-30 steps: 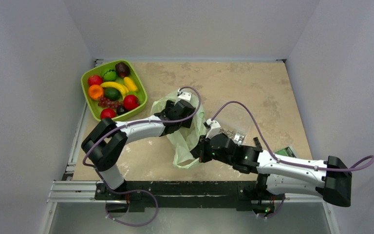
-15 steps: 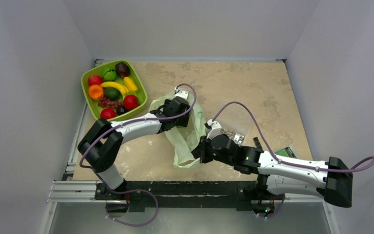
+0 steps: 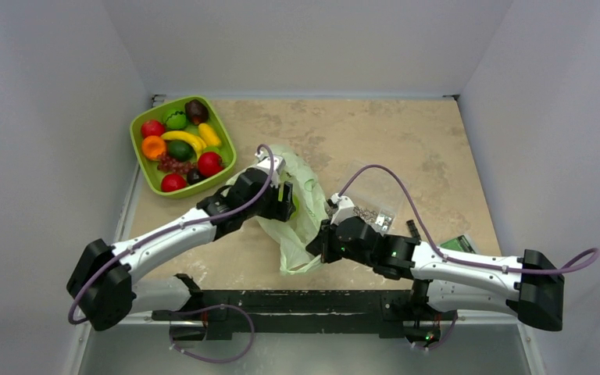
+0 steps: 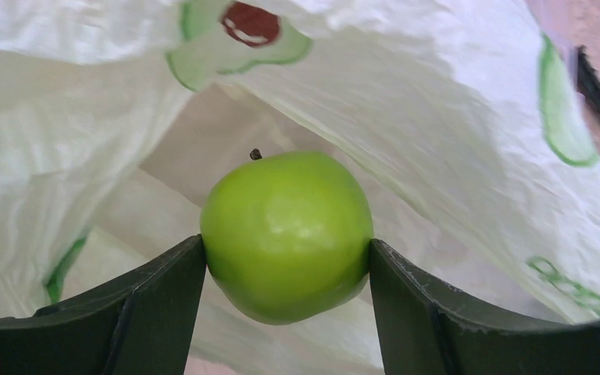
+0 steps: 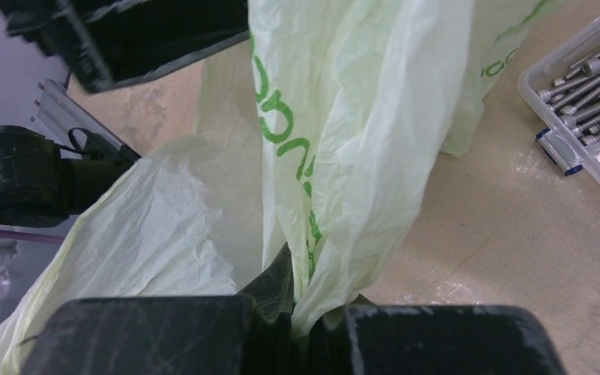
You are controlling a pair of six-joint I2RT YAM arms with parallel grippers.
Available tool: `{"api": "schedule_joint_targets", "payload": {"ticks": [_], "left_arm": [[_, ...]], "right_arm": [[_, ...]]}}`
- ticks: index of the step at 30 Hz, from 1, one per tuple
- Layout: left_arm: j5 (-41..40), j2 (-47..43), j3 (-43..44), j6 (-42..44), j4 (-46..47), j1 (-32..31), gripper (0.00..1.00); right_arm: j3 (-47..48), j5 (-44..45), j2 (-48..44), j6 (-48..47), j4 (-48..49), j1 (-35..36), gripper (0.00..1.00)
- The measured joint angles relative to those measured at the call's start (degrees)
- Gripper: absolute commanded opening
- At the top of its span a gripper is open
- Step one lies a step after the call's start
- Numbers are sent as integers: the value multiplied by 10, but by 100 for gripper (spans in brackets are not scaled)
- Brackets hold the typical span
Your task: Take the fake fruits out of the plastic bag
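Note:
The pale green plastic bag (image 3: 305, 187) with avocado prints lies crumpled mid-table. My left gripper (image 3: 287, 201) is at the bag's mouth, shut on the light green fake fruit (image 4: 287, 234), an apple with a short stem held between both fingers (image 4: 164, 305), with bag film (image 4: 453, 125) arching above and behind it. My right gripper (image 3: 318, 244) is shut on a bunched fold of the bag (image 5: 359, 133) at its near end, holding it up off the table. The red and yellow fake fruits are in the green tray.
A green tray (image 3: 145, 173) with several toy fruits, including a banana and an orange one, stands at the back left. A clear box of screws (image 3: 373, 209) lies right of the bag and shows in the right wrist view (image 5: 586, 94). A small green packet (image 3: 459, 243) lies by the right arm.
My left arm has swung back toward the near left, drawing its gripper with the green fruit out toward the bag's mouth. The bag shifted a little. The right gripper has stayed put.

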Motion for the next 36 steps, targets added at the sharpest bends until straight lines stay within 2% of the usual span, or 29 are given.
{"api": "schedule_joint_targets", "payload": {"ticks": [4, 11, 16, 20, 26, 31, 34, 36], "left_arm": [[66, -71, -34, -30, -25, 0, 5], [167, -194, -39, -45, -87, 0, 4], [184, -276, -38, -44, -164, 0, 0], [132, -336, -2, -38, -254, 0, 0], [-35, -359, 125, -8, -339, 0, 0], [-224, -337, 155, 14, -343, 13, 0], [-290, -294, 151, 33, -314, 48, 0], [-310, -254, 150, 34, -289, 96, 0]], "right_arm": [[-1, 0, 7, 1, 1, 0, 0], [-2, 1, 8, 4, 3, 0, 0], [-6, 1, 7, 6, 4, 0, 0], [-6, 1, 7, 6, 4, 0, 0], [-6, 1, 7, 6, 4, 0, 0], [-6, 1, 8, 6, 4, 0, 0], [-6, 1, 9, 5, 4, 0, 0], [-5, 1, 11, 5, 4, 0, 0]]}}
